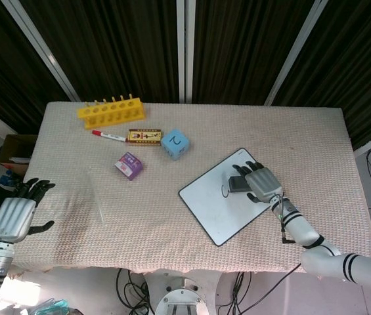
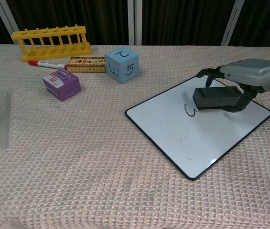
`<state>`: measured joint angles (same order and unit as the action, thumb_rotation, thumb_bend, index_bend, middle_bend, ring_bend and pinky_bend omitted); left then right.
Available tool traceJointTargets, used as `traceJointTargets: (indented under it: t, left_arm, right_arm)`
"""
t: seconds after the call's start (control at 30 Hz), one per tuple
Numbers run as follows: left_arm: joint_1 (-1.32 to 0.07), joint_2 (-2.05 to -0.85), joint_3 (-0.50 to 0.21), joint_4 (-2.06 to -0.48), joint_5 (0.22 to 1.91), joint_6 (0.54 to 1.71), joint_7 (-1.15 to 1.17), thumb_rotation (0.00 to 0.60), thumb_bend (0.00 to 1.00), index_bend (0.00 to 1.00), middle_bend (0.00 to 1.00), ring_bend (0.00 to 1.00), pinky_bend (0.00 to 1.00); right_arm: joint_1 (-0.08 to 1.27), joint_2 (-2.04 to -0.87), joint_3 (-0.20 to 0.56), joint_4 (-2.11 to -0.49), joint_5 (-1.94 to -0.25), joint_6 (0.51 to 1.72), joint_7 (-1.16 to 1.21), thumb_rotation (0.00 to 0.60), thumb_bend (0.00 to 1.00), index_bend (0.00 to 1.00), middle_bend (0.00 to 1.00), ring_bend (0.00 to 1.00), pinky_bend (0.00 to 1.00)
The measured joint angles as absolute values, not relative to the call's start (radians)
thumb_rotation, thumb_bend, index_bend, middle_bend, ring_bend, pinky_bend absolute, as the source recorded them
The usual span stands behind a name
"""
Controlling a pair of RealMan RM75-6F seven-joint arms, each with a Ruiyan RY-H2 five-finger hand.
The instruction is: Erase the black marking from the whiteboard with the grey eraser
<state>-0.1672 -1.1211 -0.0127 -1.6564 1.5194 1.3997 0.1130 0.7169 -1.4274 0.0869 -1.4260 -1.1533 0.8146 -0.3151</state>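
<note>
The whiteboard (image 2: 182, 138) (image 1: 215, 210) lies tilted on the right side of the table. A small black mark (image 2: 189, 110) (image 1: 224, 191) sits near its middle. Just right of the mark, the grey eraser (image 2: 216, 98) (image 1: 238, 184) lies flat on the board. My right hand (image 2: 249, 76) (image 1: 262, 184) hovers over the eraser's right end, fingers arched and apart and thumb by its near side, with no firm grip showing. In the head view only, my left hand (image 1: 16, 216) hangs off the table's left edge, fingers spread and holding nothing.
A blue numbered cube (image 2: 122, 65), a purple box (image 2: 61, 84), a red-capped marker (image 2: 46, 63), a flat patterned box (image 2: 85, 64) and a yellow tube rack (image 2: 51, 42) occupy the back left. A clear tube (image 2: 6, 120) lies at the left.
</note>
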Motion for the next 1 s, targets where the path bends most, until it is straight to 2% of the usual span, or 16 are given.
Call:
traceJointTargets:
  t: [0.3,0.63,1.0]
  left_arm:
    - [-0.170,-1.119,-0.015,-1.652,1.507,1.389,0.110,0.600,0.10,0.20,0.17,0.12,0.19]
    - [-0.167,-1.117,-0.013,-1.650,1.503,1.390,0.106,0.600,0.10,0.20,0.17,0.12,0.19]
    - [-0.163,-1.121,-0.012,-1.644,1.500,1.390,0.099,0.600,0.10,0.20,0.17,0.12,0.19]
  right_arm:
    - [0.711,-1.443,0.088,-1.409,-1.167,0.846,-0.317,0.600,0.27,0.10,0.23,0.13,0.24]
    - [0.709,-1.459,0.084,-1.397,-1.193,0.862,-0.308,0.600,0.28,0.24,0.31,0.22,0.37]
    - [0.702,-1.474,0.083,-1.382,-1.197,0.878,-0.322,0.600,0.31,0.34,0.38,0.31,0.44]
